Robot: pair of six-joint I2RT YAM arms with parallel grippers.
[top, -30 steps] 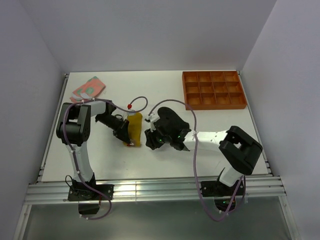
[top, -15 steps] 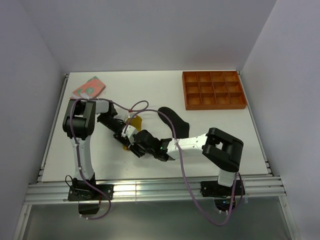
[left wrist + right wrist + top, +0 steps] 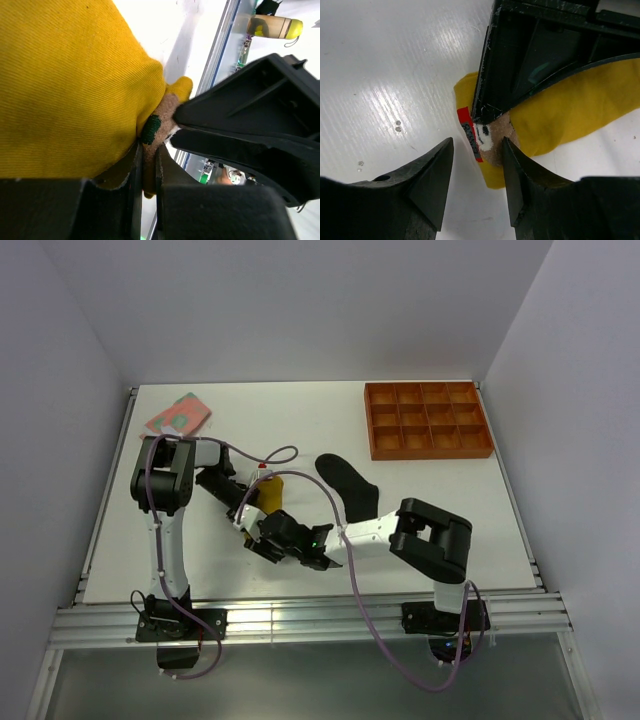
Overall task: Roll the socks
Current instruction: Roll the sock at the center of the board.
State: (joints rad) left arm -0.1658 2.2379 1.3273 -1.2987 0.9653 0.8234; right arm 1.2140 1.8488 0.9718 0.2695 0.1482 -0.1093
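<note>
Three socks lie on the white bench. The yellow sock sits left of the middle. Its near end carries a small red-brown tag and is pinched in the left pincer, whose fingers are pressed together on the tag and the fold of cloth around it. The right pincer faces that same end from the opposite side with its fingers apart, one on either side of the tag. Whether they touch the cloth I cannot tell. The rest of the yellow sock spreads away past the left pincer toward the back of the bench. The black sock lies just to the right, apart from both pincers. The pink sock is in the far left corner, well apart from the others. An orange tray with square compartments stands at the far right.
</note>
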